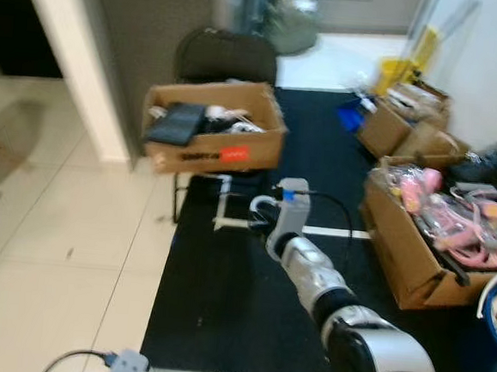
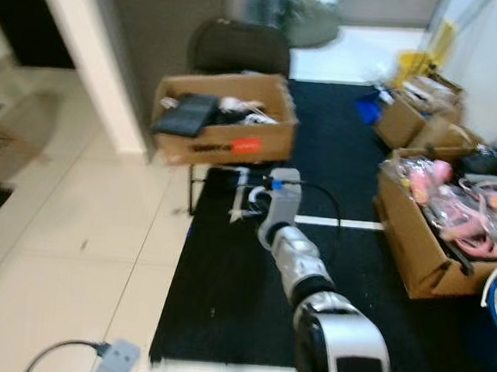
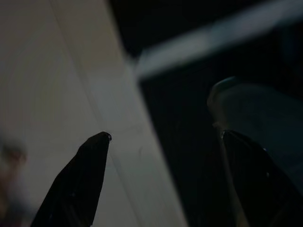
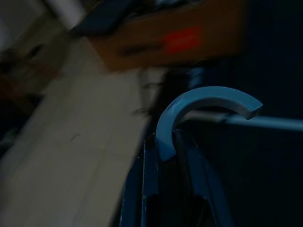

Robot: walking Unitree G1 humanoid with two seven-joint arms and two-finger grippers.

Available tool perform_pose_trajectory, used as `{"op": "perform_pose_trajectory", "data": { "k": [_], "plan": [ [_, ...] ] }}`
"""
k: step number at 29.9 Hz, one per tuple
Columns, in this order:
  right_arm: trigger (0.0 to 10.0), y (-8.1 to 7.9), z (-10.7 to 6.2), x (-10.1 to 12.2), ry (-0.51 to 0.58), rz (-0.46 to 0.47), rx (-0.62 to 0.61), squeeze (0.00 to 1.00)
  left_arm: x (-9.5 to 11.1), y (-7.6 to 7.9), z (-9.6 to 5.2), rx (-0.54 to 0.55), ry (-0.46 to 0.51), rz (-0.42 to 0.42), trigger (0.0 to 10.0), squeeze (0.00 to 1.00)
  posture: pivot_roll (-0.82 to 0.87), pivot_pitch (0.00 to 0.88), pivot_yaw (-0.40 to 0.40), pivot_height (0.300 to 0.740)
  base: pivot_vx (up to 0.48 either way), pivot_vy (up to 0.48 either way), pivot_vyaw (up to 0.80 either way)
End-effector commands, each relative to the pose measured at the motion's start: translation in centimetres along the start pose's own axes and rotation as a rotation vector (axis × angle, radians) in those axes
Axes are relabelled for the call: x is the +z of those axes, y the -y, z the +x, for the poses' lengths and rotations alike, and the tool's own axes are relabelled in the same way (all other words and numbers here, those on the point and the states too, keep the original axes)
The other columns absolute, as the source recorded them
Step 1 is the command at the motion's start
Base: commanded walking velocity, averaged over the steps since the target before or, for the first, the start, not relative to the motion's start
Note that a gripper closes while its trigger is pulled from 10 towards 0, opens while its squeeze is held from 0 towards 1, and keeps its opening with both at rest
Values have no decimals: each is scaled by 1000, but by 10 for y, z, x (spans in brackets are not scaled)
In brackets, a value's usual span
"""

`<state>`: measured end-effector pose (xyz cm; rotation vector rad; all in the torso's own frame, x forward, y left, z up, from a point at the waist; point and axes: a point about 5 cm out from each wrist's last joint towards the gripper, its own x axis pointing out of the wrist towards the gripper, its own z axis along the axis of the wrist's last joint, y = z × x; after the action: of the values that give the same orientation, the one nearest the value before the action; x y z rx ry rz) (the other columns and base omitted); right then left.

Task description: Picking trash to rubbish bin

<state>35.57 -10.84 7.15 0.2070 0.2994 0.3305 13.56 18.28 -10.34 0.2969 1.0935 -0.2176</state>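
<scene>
Right pincer (image 4: 173, 142) is clamped on a curved white hook (image 4: 208, 101), carried out front, presumably binward; left pincer (image 3: 165, 146) hangs apart.

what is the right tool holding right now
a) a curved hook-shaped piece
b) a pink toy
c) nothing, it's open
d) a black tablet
a: in the right wrist view the right tool is shut on a pale curved hook-shaped piece, which arcs out from between its black fingers, held out over the black mat.
</scene>
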Motion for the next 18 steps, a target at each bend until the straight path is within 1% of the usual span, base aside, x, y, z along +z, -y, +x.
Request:
{"op": "perform_pose_trajectory", "data": {
  "k": [1, 14, 16, 18],
  "plan": [
    [10000, -14, 3, -5, -10, 16, 33, 0, -12, -1, -2, 0, -45, 5, 10000, 0, -27, 18, 60, 740, 480, 0, 0],
    [10000, -20, 4, -4, 0, 19, 77, 0, -14, 0, -2, -1, -50, 5, 10000, 0, -24, 24, 60, 740, 480, 0, 0],
    [10000, -22, 5, -3, 3, 18, 93, 0, -15, 0, -2, -1, -50, 5, 10000, 0, -24, 25, 62, 740, 480, 0, 0],
    [10000, -28, 6, -2, 9, 13, 132, 0, -16, 0, -3, -1, -53, 7, 10000, 0, -23, 26, 65, 740, 480, 0, 0]
  ]
}}
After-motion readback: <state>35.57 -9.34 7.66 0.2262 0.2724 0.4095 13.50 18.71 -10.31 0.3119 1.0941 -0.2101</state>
